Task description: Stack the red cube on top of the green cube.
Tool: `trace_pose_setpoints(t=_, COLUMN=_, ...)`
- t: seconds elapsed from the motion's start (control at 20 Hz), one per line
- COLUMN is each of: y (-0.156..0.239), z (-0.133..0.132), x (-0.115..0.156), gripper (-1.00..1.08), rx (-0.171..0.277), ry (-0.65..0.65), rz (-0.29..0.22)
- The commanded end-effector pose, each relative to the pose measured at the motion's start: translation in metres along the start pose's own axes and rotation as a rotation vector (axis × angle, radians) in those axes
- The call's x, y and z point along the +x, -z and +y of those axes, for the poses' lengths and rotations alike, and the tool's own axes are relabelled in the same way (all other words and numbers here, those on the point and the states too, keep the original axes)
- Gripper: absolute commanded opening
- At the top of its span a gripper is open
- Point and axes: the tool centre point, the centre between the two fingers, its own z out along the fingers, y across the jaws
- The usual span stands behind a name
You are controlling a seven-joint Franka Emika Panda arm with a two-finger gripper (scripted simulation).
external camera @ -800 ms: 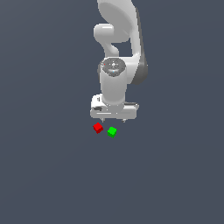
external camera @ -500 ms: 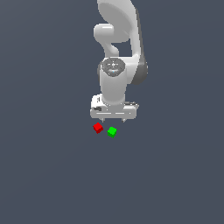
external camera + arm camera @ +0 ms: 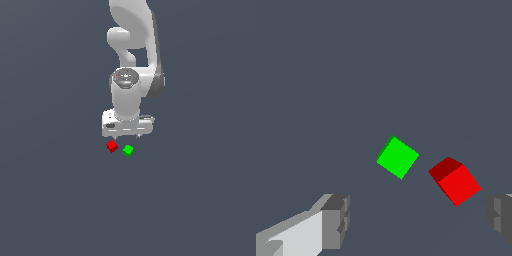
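Note:
The red cube (image 3: 112, 146) lies on the grey floor just below the white gripper (image 3: 127, 135) in the exterior view. The green cube (image 3: 128, 150) lies next to it, toward the exterior view's right, a small gap between them. In the wrist view the red cube (image 3: 455, 181) and the green cube (image 3: 398, 157) both sit on the floor, apart from each other and ahead of the fingers. The fingers (image 3: 336, 221) are spread wide with nothing between them. The gripper hovers above the cubes and touches neither.
The white arm (image 3: 134, 60) rises above the gripper. The plain dark grey floor (image 3: 60, 200) spreads all around the cubes; no other objects show.

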Motion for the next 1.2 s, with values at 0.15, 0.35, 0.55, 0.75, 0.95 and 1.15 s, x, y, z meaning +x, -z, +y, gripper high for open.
trace_pose_setpoints(t=0.15, y=-0.011, z=0.011, x=-0.009, gripper=1.00, rx=-0.002, ry=0.103, rz=0.003)
trace_pose_setpoints(t=0.35, y=-0.021, z=0.021, x=-0.015, gripper=1.00, rx=-0.005, ry=0.194, rz=0.005)
trace_pose_setpoints(t=0.55, y=-0.030, z=0.031, x=-0.021, gripper=1.00, rx=-0.007, ry=0.285, rz=0.008)
trace_pose_setpoints(t=0.75, y=-0.040, z=0.043, x=-0.025, gripper=1.00, rx=-0.009, ry=0.375, rz=0.010)
trace_pose_setpoints(t=0.95, y=-0.050, z=0.054, x=-0.028, gripper=1.00, rx=-0.011, ry=0.461, rz=0.013)
trace_pose_setpoints(t=1.15, y=-0.057, z=0.063, x=-0.029, gripper=1.00, rx=-0.013, ry=0.532, rz=0.015)
